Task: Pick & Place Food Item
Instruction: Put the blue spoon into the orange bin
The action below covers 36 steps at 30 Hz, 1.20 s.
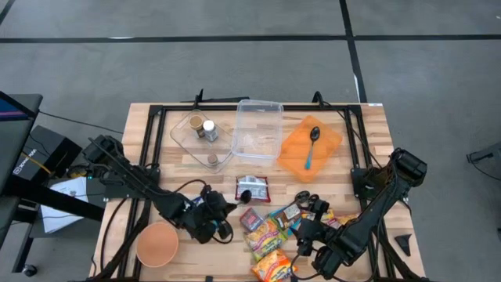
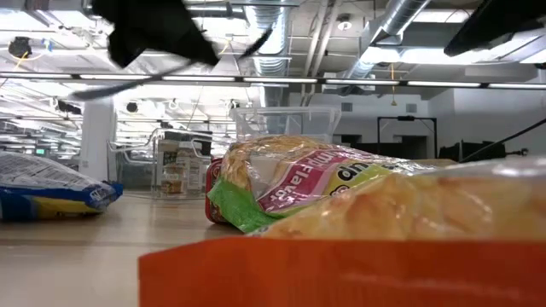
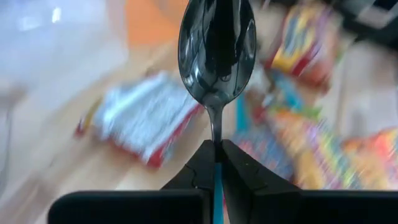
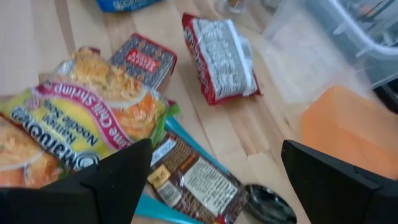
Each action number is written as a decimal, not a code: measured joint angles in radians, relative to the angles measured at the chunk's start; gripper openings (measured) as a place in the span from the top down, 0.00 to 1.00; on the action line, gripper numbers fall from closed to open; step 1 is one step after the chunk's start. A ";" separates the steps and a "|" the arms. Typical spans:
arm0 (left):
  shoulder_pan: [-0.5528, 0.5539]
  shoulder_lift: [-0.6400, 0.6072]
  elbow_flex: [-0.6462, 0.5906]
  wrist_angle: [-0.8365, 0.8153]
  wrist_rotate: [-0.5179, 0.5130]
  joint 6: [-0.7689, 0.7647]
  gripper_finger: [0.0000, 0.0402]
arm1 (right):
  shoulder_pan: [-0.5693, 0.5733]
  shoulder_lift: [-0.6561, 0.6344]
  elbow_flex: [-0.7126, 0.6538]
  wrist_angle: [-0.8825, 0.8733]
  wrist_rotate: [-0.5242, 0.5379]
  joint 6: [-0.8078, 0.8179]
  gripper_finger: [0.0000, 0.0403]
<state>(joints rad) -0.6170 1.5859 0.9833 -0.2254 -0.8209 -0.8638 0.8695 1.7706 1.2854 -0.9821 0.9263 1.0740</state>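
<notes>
The wooden bench [image 1: 141,117] carries a clear tub [image 1: 258,129], an orange mat [image 1: 329,145] with a 2nd spoon [image 1: 311,141], and food packets [image 1: 270,235] near the front edge. Left hand [image 3: 217,152] is closed on a spoon [image 3: 217,56] by its thin blue handle; the spoon may pivot or slip. Right hand [image 4: 214,180] hangs wide above the packets, holding nothing; its fingers could snag 2 at once.

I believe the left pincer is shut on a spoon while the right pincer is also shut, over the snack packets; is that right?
Not quite: the right pincer stands open over the snack packets, as the right wrist view shows. The left pincer is indeed shut on a spoon.
</notes>
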 joint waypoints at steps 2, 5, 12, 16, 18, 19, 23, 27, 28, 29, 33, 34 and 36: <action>0.001 0.000 0.000 0.102 -0.041 0.067 0.99 | -0.001 0.000 0.000 0.004 0.027 0.000 0.12; 0.013 0.010 0.000 0.283 -0.102 0.182 0.99 | -0.001 0.000 0.000 0.023 0.091 0.000 0.12; 0.056 0.105 0.001 0.934 -0.231 0.562 0.99 | -0.001 0.000 0.000 0.087 0.281 -0.011 0.12; 0.105 0.200 0.002 1.289 -0.121 0.723 0.99 | 0.001 0.000 0.000 0.159 0.334 -0.071 0.12; 0.135 0.237 0.002 1.367 -0.061 0.726 0.99 | 0.001 0.000 0.000 0.208 0.357 -0.111 0.12; 0.151 0.254 0.002 1.387 -0.035 0.721 0.99 | 0.001 0.000 0.000 0.233 0.364 -0.130 0.12; 0.192 0.308 0.030 1.417 0.017 0.705 0.99 | -0.015 0.000 0.000 0.294 0.382 -0.166 0.12; 0.204 0.356 0.075 1.444 0.045 0.727 0.99 | -0.062 0.000 0.000 0.325 0.383 -0.169 0.12; 0.204 0.366 0.089 1.448 0.053 0.741 0.99 | -0.075 0.000 0.000 0.334 0.383 -0.169 0.12; 0.204 0.373 0.098 1.453 0.053 0.755 0.99 | -0.090 0.000 0.000 0.345 0.383 -0.170 0.12; 0.195 0.382 0.125 1.458 0.053 0.803 0.99 | -0.133 0.000 0.000 0.400 0.383 -0.209 0.12; 0.191 0.383 0.126 1.458 0.052 0.806 0.99 | -0.141 0.000 0.000 0.407 0.383 -0.211 0.12; 0.185 0.383 0.127 1.460 0.053 0.809 0.99 | -0.153 0.000 0.000 0.419 0.384 -0.215 0.13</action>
<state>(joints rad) -0.4322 1.9690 1.1100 1.2344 -0.7681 -0.0550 0.7161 1.7706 1.2854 -0.5634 1.3105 0.8595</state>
